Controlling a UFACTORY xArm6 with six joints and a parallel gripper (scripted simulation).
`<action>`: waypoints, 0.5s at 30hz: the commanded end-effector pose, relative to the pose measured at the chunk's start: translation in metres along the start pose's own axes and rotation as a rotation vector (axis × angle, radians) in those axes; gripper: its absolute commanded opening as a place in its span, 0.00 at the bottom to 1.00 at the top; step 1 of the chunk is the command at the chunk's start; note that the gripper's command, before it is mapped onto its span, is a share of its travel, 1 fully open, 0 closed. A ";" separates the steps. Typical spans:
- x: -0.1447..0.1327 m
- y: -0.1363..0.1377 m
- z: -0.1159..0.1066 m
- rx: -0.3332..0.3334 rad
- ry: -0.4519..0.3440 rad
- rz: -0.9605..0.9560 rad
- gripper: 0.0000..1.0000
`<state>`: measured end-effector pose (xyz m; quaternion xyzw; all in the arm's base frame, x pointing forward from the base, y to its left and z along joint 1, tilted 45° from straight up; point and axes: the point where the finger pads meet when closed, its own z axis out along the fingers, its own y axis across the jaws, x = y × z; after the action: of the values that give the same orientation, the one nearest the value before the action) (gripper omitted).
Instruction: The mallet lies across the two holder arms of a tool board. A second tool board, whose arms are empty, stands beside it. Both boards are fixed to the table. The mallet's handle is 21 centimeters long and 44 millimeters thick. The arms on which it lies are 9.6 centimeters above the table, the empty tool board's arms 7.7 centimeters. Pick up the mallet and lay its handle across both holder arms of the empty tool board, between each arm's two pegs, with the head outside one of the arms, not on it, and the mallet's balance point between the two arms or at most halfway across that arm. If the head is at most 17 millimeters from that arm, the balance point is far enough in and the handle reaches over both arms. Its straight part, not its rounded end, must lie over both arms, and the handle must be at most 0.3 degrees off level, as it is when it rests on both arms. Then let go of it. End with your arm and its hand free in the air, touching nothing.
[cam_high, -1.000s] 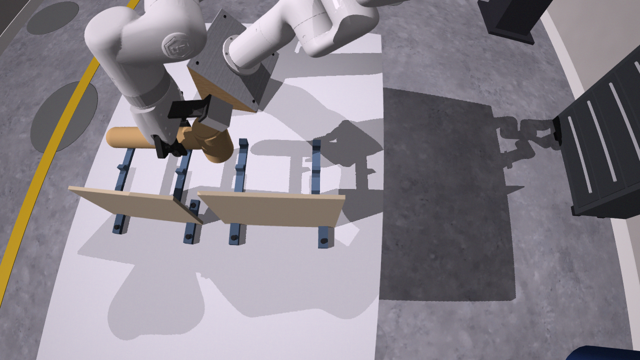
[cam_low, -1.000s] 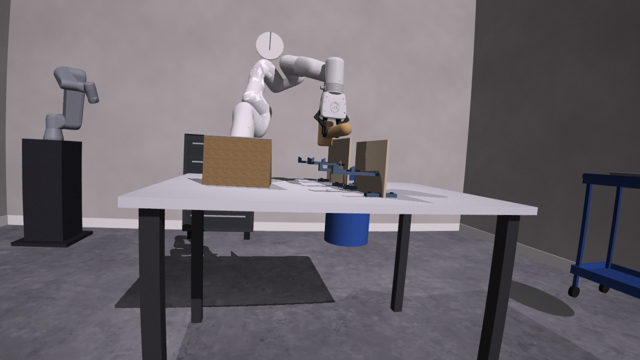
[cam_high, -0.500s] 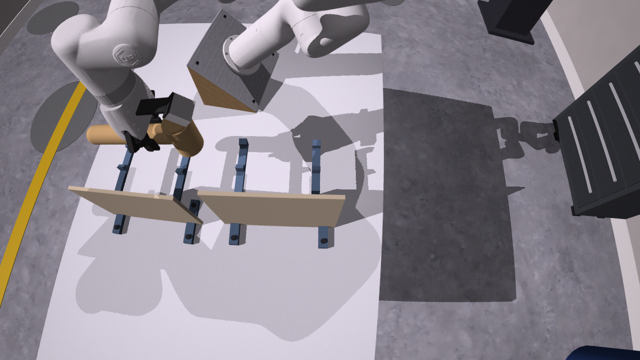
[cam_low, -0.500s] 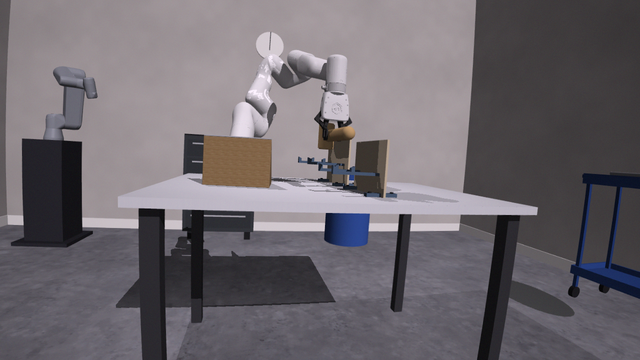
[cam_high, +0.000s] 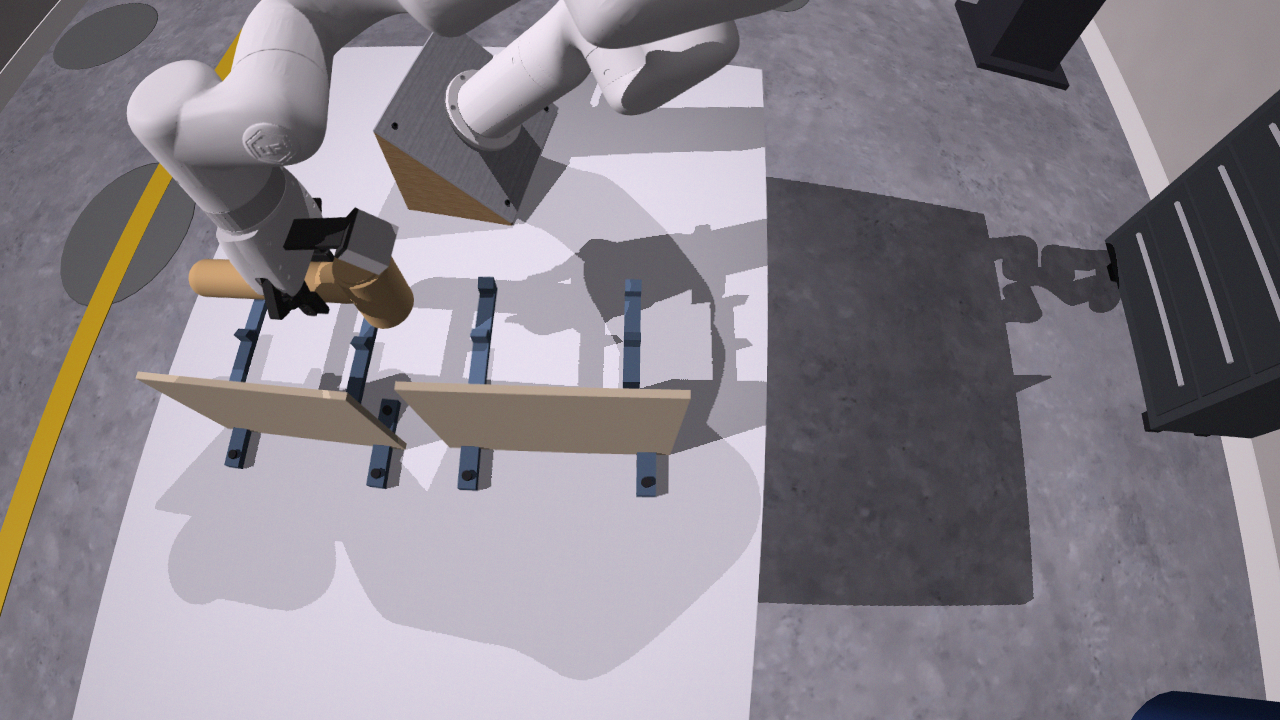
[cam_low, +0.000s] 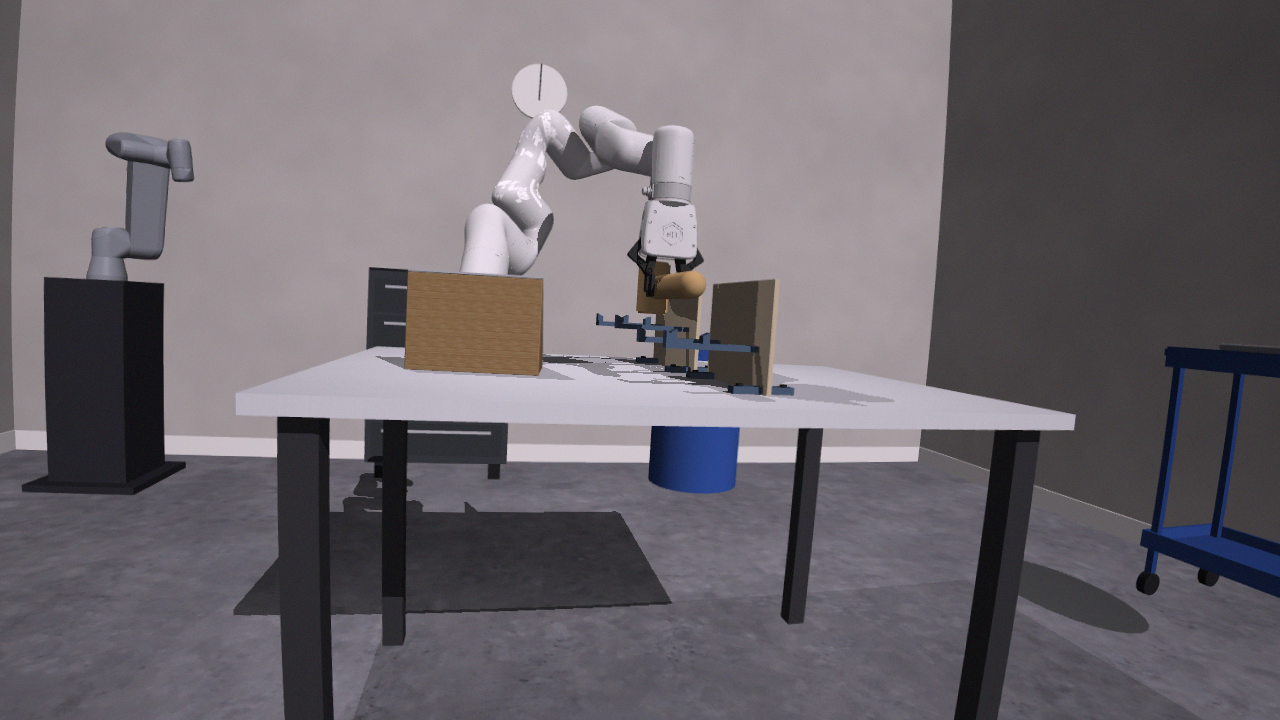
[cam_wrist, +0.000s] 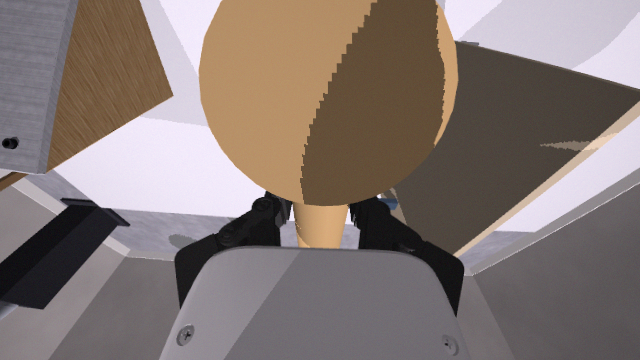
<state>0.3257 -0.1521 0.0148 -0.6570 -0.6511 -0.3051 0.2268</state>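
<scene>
Matt wooden mallet (cam_high: 380, 291), glossy white arm (cam_high: 223, 116), wood-grain base box (cam_low: 472, 322).

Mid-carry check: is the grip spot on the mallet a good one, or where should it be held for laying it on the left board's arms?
Keep this hold. The gripper is shut on the mallet across its straight handle, from above, close to the head. That looks near the balance point, and the fingers sit between the two holder arms, so both should stay free as it comes down.

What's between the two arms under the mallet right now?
In the top view, nothing: between the left board's arms and, below the mallet held by the end effector, only bare table shows.
</scene>
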 end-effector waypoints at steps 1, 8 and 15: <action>-0.001 0.002 0.041 -0.003 -0.001 -0.002 0.00; -0.001 0.001 0.055 -0.002 -0.002 0.000 0.00; -0.001 0.001 0.060 -0.002 -0.002 0.000 0.00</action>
<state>0.3322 -0.1122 -0.0265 -0.6572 -0.6510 -0.3049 0.2266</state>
